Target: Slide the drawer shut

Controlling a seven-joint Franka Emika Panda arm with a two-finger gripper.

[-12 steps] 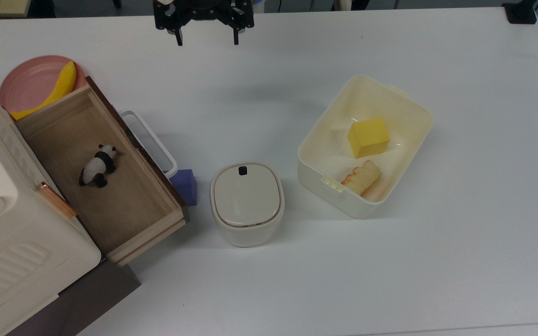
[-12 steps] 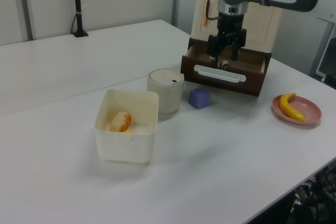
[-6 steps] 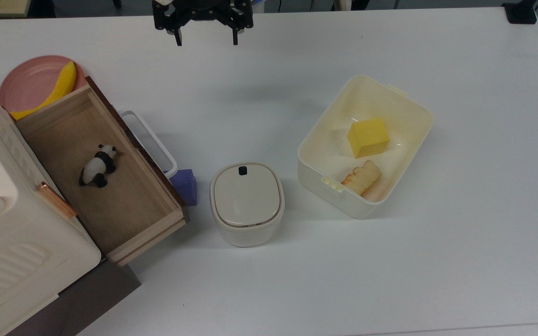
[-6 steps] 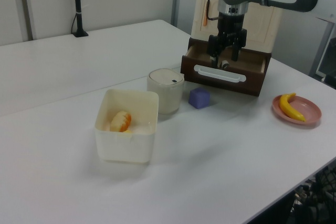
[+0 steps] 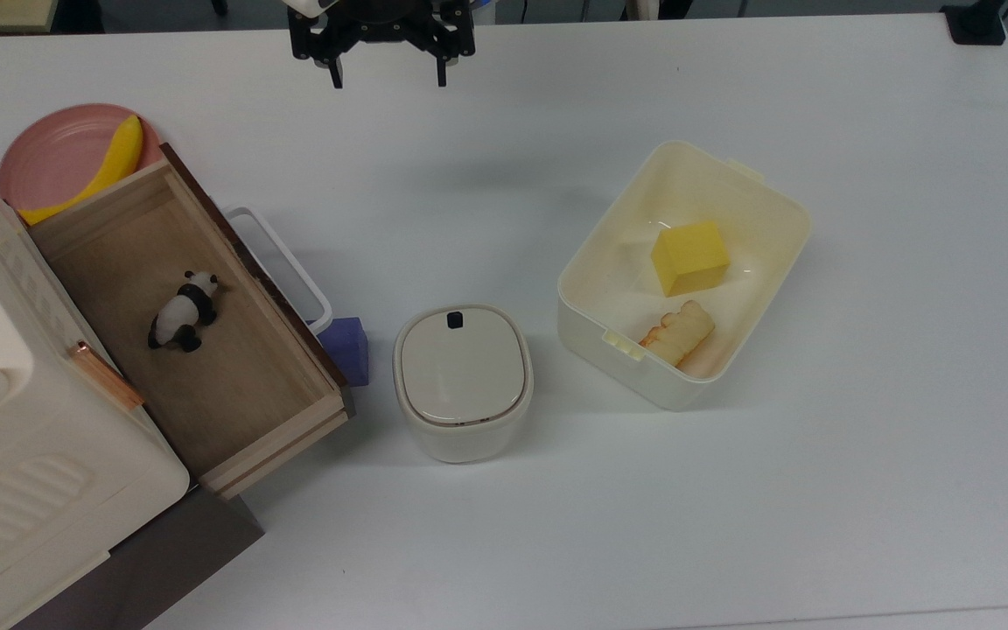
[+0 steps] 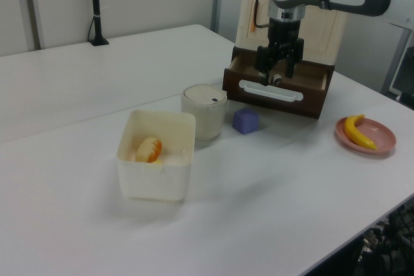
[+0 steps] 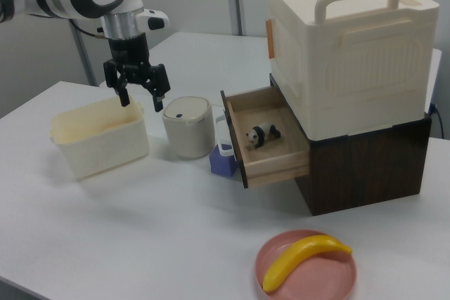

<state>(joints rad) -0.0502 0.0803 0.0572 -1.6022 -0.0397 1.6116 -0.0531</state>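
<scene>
The drawer [image 5: 180,324] is seen pulled out at the desk's [image 5: 504,525] left edge in the top view (a toy panda [image 5: 184,310] inside); the gripper [image 5: 386,77] is held spread and empty above the far edge.

A robotics lab or test room is suggested: a wide white worktop [image 5: 863,490] is set with toy props, such as a panda figure [image 5: 184,311] and a plastic banana [image 7: 302,259] on a pink plate [image 7: 337,277], while plain partition walls and a black clamped stand [image 6: 96,6] are seen at the far side
</scene>
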